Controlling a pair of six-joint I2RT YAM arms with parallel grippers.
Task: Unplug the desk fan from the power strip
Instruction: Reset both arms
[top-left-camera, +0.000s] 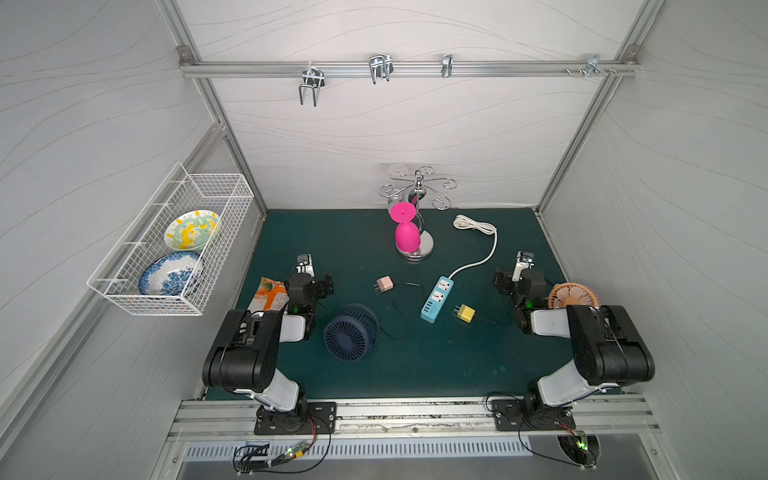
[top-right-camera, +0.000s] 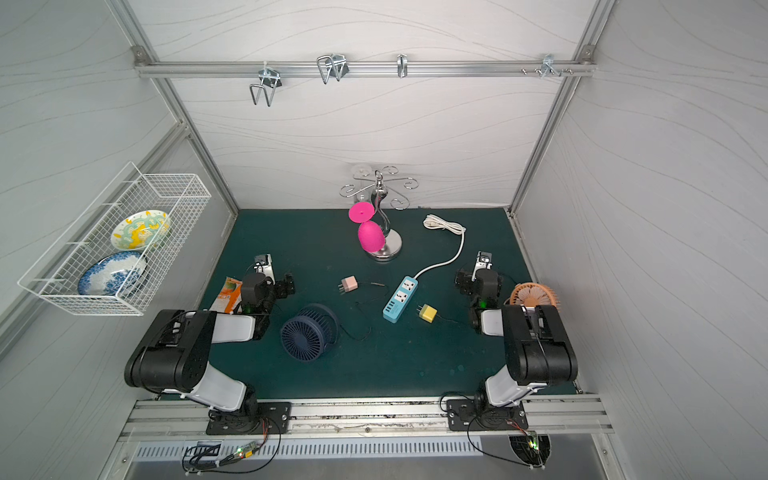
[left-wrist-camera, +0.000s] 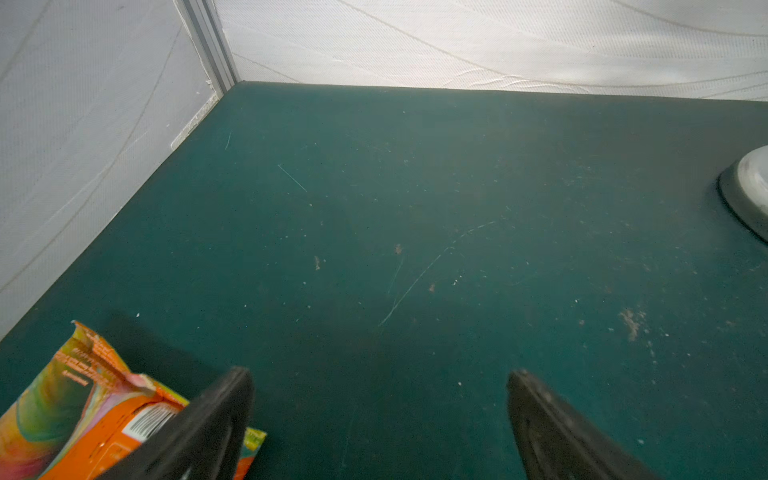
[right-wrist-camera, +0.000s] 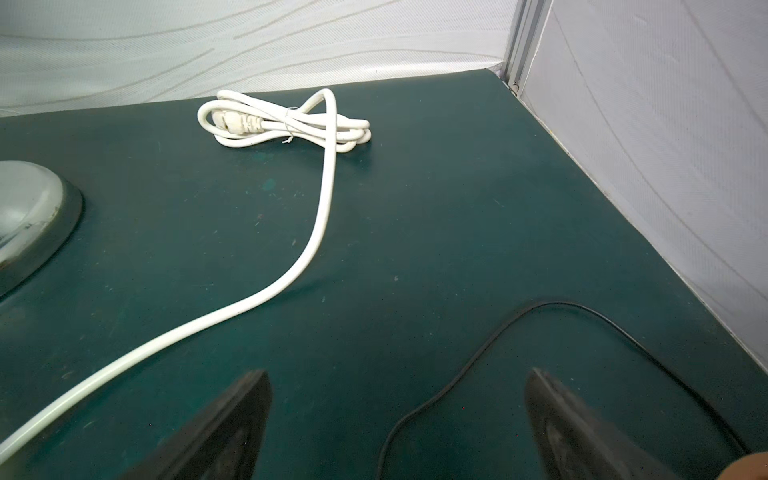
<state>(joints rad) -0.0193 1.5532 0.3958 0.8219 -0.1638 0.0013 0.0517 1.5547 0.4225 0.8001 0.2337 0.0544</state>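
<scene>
Seeing left gripper (left-wrist-camera: 380, 374), right gripper (right-wrist-camera: 399, 374) spread, empty, parked at sides; we judge them clear because power strip (top-left-camera: 437, 299) sockets bare, pink plug (top-left-camera: 385, 285) and yellow plug (top-left-camera: 464, 312) lying apart.

Green table (top-left-camera: 457, 365) holds power strip (top-left-camera: 436, 299), navy fan (top-left-camera: 350, 332), orange fan (top-left-camera: 572, 294).

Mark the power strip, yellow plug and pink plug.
power strip (top-left-camera: 436, 297): in a top view, socket face.
yellow plug (top-left-camera: 466, 312): in a top view, body.
pink plug (top-left-camera: 386, 284): in a top view, body.
</scene>
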